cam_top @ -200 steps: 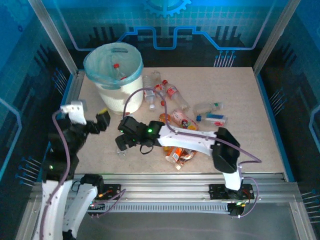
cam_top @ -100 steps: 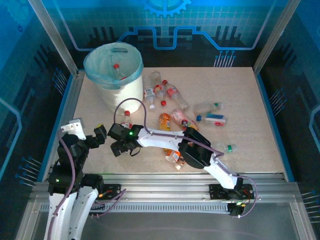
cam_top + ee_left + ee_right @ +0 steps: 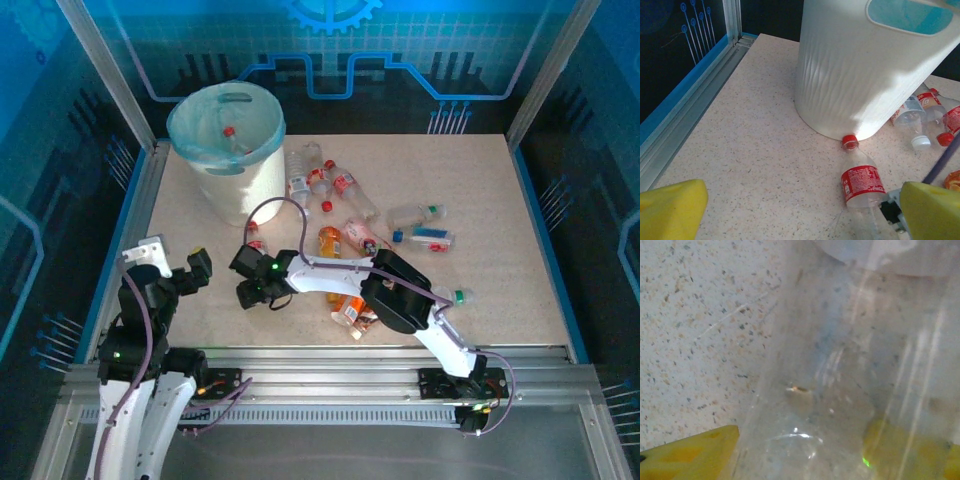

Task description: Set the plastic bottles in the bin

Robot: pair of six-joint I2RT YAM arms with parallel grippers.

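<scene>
Near the left edge of the table (image 3: pixel 480 200), the left gripper (image 3: pixel 800 207) hangs with its jaws spread wide, facing the bin (image 3: pixel 262 180), which stands in the far-left corner with a red-capped bottle (image 3: pixel 233 133) inside. Just right of that gripper, a red-labelled bottle (image 3: pixel 860 182) lies with its cap touching the bin's base, and the right gripper (image 3: pixel 257 288) straddles its clear lower end; whether the yellow fingers (image 3: pixel 690 455) are pressing it, I cannot tell. The other bottles (image 3: pixel 345 188) lie scattered from beside the bin across the table's middle, a few nearer the near edge.
</scene>
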